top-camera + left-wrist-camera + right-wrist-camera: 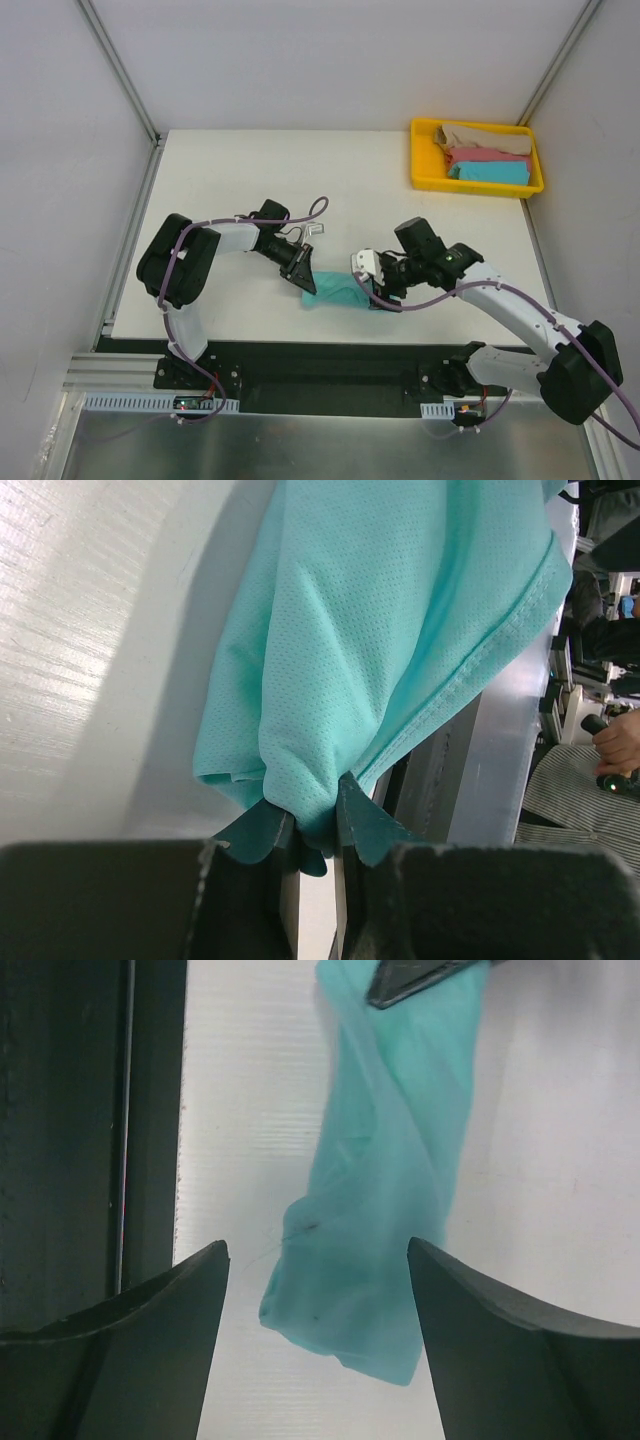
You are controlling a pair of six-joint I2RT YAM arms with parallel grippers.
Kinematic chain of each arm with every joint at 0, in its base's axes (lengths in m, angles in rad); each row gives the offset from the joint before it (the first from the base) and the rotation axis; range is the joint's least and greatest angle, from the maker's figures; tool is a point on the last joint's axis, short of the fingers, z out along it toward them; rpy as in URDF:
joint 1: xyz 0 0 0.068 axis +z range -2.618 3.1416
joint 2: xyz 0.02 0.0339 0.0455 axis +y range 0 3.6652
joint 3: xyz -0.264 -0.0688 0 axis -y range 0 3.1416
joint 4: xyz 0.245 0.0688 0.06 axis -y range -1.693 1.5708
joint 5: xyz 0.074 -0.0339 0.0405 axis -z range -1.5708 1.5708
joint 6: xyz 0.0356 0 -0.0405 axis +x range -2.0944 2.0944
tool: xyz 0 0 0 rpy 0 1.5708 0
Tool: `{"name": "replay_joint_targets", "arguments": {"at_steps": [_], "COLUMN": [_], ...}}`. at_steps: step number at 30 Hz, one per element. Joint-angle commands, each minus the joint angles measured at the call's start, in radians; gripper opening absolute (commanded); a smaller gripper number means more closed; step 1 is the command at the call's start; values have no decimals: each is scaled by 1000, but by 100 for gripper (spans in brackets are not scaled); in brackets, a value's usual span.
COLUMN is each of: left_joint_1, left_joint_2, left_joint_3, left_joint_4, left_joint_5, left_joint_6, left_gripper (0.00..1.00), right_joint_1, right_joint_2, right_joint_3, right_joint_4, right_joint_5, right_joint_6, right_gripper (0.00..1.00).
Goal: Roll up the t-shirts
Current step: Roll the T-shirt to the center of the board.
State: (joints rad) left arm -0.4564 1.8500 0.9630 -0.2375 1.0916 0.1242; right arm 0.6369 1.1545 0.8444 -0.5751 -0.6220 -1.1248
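The green tee (338,292) lies on the desk (250,180) near its front edge as a loose, twisted bundle, long and narrow rather than a tight roll. The left end effector (318,825) is clenched on one end of it, a pinch of fabric gathered between its tips. At the other end the right end effector (317,1250) is released, a finger on either side of the bundle's tip and neither touching the cloth. The beige tee (480,135), pink tee (490,155) and blue tee (490,172) sit side by side in the tray (415,150) at the far right corner, well apart from the arms. By the look of it, the step in hand is the rolling of the green tee, with the right side about to take hold of the free end. The next move seems to call for the right fingers to come together on that end, low enough to catch all the layers. With both ends held, the bundle could be turned or tightened evenly. The folds look slack, so a shallow pinch may catch only the outer layer and let the rest sag open.
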Motion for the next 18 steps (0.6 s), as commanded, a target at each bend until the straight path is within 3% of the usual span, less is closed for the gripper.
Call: {"name": "replay_joint_targets", "arguments": {"at_steps": [1, 13, 14, 15, 18], "left_joint_1": [9, 9, 9, 9, 9], "left_joint_2": [6, 14, 15, 15, 21], "left_joint_3": [25, 26, 25, 26, 29], "left_joint_4": [-26, -33, -33, -33, -31], "left_joint_5": [24, 16, 13, 13, 10], "left_joint_6": [35, 34, 32, 32, 31], "left_gripper": [0, 0, 0, 0, 0], "right_joint_1": [64, 86, 87, 87, 89], "right_joint_2": [-35, -24, -35, -45, -97], "right_joint_3": [-57, -171, -182, -191, -220], "right_joint_4": [3, 64, 72, 80, 75], "right_joint_5": [68, 146, 151, 154, 157], "right_joint_6": [-197, -334, -343, -355, -398], "right_gripper": [74, 61, 56, 39, 21]}}
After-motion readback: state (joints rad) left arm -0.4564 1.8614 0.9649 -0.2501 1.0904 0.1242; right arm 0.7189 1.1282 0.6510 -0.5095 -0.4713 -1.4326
